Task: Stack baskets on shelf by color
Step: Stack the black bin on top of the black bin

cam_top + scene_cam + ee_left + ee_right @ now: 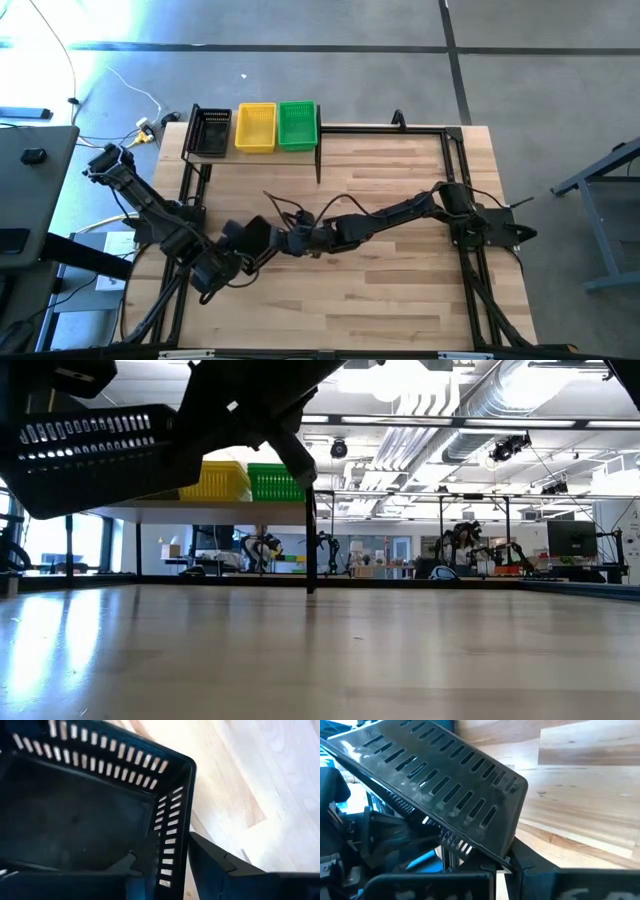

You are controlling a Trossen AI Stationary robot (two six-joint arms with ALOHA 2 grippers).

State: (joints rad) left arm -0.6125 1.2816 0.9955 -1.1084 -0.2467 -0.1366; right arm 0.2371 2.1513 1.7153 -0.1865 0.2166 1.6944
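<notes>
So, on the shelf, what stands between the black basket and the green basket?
In the high view, one yellow basket stands between the black basket and the green basket on the shelf, touching the green one.

Black [211, 131], yellow [256, 127] & green baskets [297, 125] side by side on shelf [200, 154]; another black basket [95, 455] tilted, off tabletop.

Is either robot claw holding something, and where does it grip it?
Only the right one holds a black perforated plastic basket: the left gripper straddles its side wall, the right gripper pinches its rim.
</notes>
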